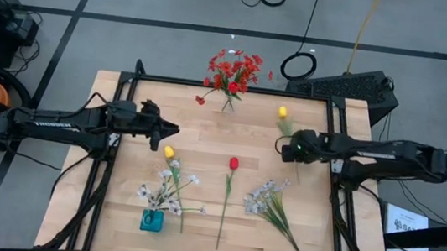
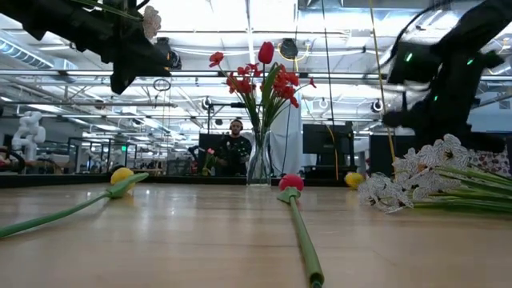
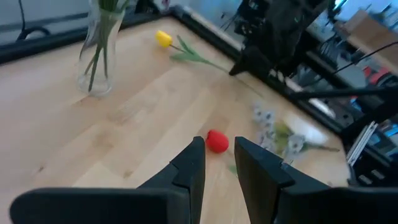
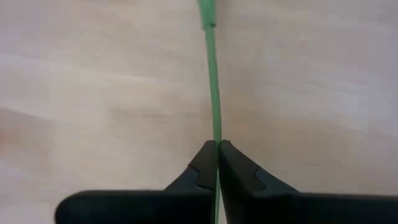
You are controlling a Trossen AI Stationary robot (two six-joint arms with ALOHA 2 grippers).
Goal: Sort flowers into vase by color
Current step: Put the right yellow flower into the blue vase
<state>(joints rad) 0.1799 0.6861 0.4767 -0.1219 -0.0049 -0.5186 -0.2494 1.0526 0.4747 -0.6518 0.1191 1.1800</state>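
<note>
A clear vase [image 1: 227,105] at the far middle of the table holds red flowers [image 1: 233,70]. A small blue vase [image 1: 151,220] near the front holds white blossoms [image 1: 167,188]. A yellow tulip [image 1: 169,151], a red tulip [image 1: 233,163] and a white spray [image 1: 270,200] lie flat on the table. A second yellow tulip [image 1: 282,112] lies at the far right. My right gripper [image 1: 286,149] is beside it, shut on its green stem. My left gripper [image 1: 175,130] hovers open over the table's left part, with the red tulip's head [image 3: 217,141] ahead of it. My right gripper [image 4: 217,144] pinches the yellow tulip's green stem [image 4: 215,127] between its two fingertips. It comes from the table's right side, slanting down. The stem runs on ahead of the fingers, along them. The yellow head [image 2: 354,180] rests on the table.
A black metal frame [image 1: 236,88] borders the wooden table. In the low view the arms hang in from above, the left arm [image 2: 112,40] at upper left and the right arm [image 2: 440,72] at upper right. A person [image 2: 234,148] sits in the room behind. Bare wood lies between the flowers.
</note>
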